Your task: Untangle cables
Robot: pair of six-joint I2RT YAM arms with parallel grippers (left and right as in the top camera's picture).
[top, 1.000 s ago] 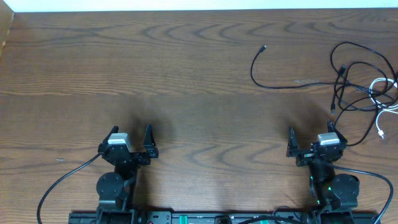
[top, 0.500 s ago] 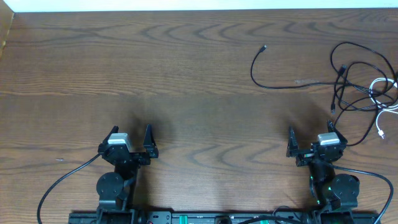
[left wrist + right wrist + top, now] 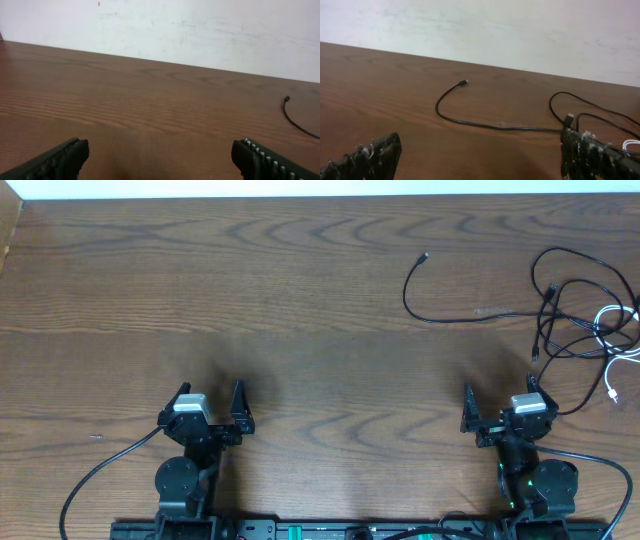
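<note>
From overhead, the left end effector [image 3: 210, 398] and the right end effector [image 3: 498, 400] both are held well above the wooden counter [image 3: 300, 300]. Each one has its jaws spread wide, and nothing is between them.

The cables [image 3: 580, 310] lie well ahead of the right end effector and to its right, far from the left one. One loose black cable [image 3: 406, 295] curves alone ahead of the right end effector, slightly to its left, with a small plug [image 3: 425, 256] at its far end. The other black strands form a tangle (several loops crossing each other) further to the right. A white cable [image 3: 612, 370] lies at the right side of this tangle.

In the left wrist view, the two fingers [image 3: 55, 161] stand wide apart at the bottom corners, with only bare counter between them. Far ahead and to the right, the plug end of the loose black cable is visible, below a pale wall [image 3: 200, 30].

In the right wrist view, the fingers [image 3: 592, 155] are also wide apart and hold nothing. The loose black cable lies ahead in the space between them. The tangle is ahead of the right finger, and a small piece of the white cable shows just beside that finger at the picture's edge.
</note>
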